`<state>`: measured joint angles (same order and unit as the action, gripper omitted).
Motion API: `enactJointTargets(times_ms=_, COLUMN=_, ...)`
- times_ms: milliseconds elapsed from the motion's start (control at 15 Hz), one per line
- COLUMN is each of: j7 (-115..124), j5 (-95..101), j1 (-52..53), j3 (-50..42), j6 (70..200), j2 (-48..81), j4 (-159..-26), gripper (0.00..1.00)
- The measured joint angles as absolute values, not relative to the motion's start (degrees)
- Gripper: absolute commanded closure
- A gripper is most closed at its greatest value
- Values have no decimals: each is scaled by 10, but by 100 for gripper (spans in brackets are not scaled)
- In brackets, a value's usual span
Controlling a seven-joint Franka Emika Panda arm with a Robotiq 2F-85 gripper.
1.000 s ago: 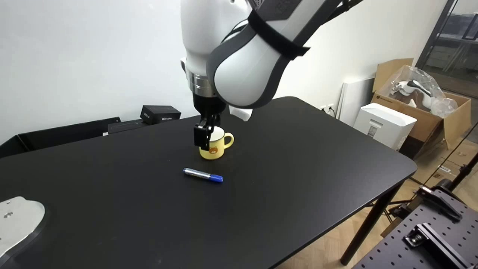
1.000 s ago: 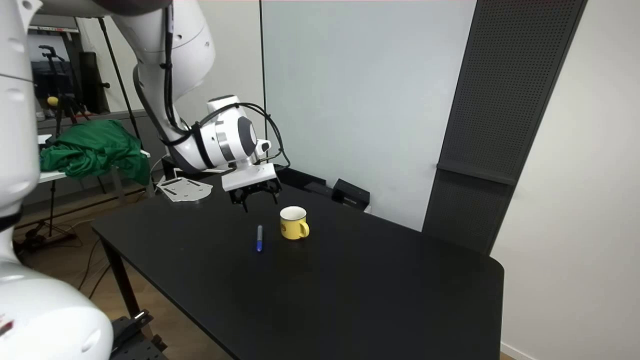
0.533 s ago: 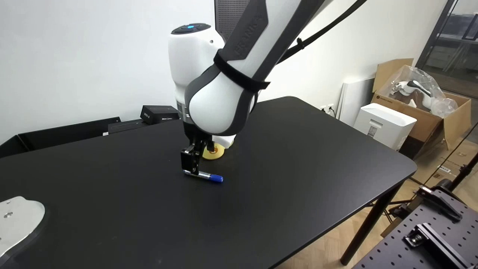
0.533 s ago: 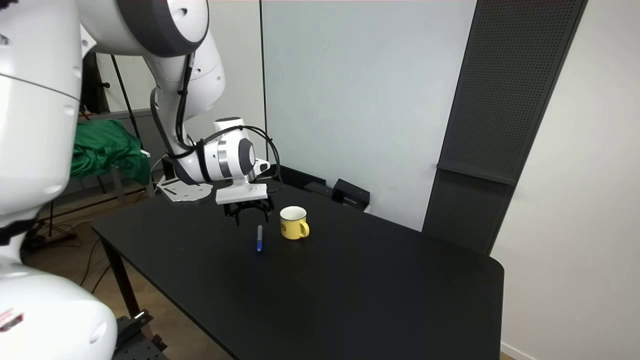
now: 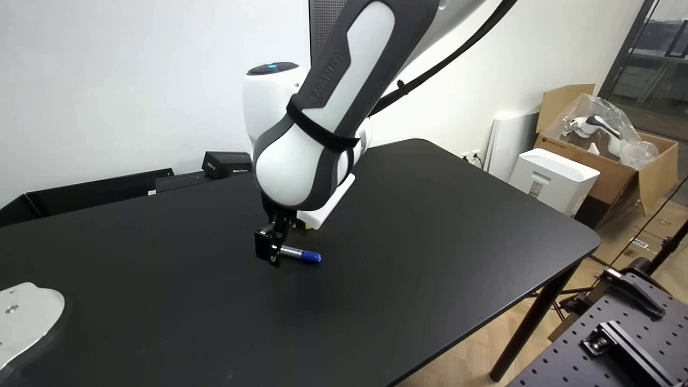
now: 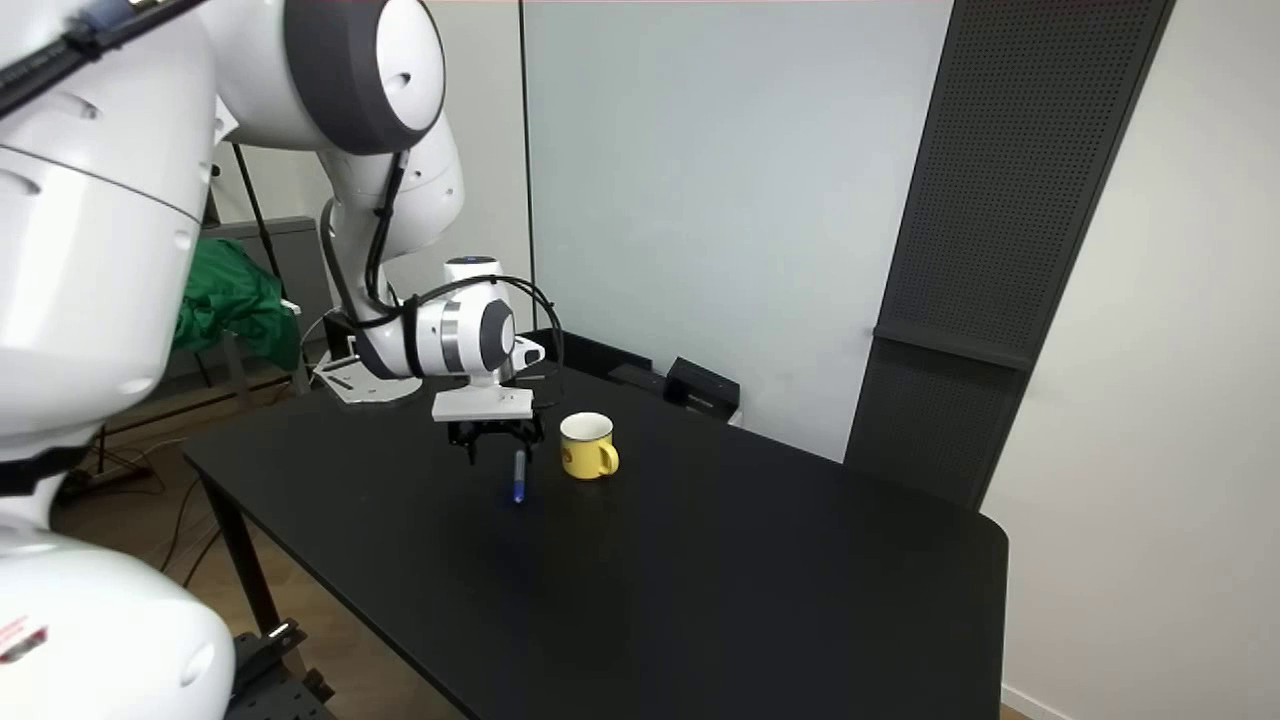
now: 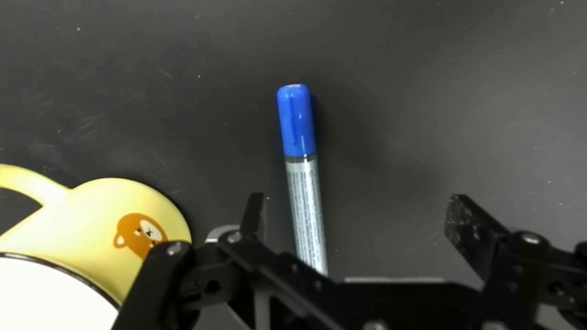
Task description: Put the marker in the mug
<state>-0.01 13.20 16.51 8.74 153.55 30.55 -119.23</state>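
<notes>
Leaning low over the black table (image 5: 430, 242), our white arm (image 5: 287, 172) holds the gripper (image 7: 357, 220) close to the marker (image 7: 306, 201), and we have the two fingers (image 7: 472, 233) spread wide apart.

In the wrist view we see the marker lying on the table, within the span between the fingers and nearer the one on the left of that picture. Its blue cap points up the picture, away from the gripper; the tail of its pale, printed barrel runs out of sight behind our dark linkage. The fingertips do not touch the table.

In an exterior view we find the mug (image 6: 582, 455) upright on the table, near the marker but apart from it, its handle turned toward the lower right of that picture. From the wrist we also make out its yellow side, an orange-brown animal face, part of the handle and the white inside within a dark rim; our gripper covers one edge.

By the wall, in both exterior views, sits a small black box (image 5: 228, 164). We see a pale flat plate (image 6: 368, 380) at one end of the table and a green cloth (image 6: 235, 300) beyond it. Past the table, a white unit (image 5: 551, 183) stands near a cardboard box (image 5: 615, 183) holding clear plastic (image 5: 639, 153).
</notes>
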Motion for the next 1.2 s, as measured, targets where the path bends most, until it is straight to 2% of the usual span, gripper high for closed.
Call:
enactJointTargets(times_ms=67, j7=0, j5=132, j1=165, j3=86, j6=1535, j2=310, j4=-1189, gripper=25)
enactJointTargets(times_ms=133, j7=0, j5=132, j1=165, j3=84, j6=1536, j2=313, j4=-1186, gripper=26)
enactJointTargets(times_ms=800, j7=0, j5=134, j1=166, j3=56, j6=1535, j2=337, j4=-1171, gripper=95)
enactJointTargets(times_ms=867, j7=0, j5=134, j1=166, j3=55, j6=1535, j2=340, j4=-1170, gripper=99)
enactJointTargets(times_ms=1000, j7=0, j5=134, j1=166, j3=54, j6=1534, j2=344, j4=-1167, gripper=95)
enactJointTargets(times_ms=1200, j7=-1, j5=134, j1=166, j3=55, j6=1534, j2=345, j4=-1166, gripper=95)
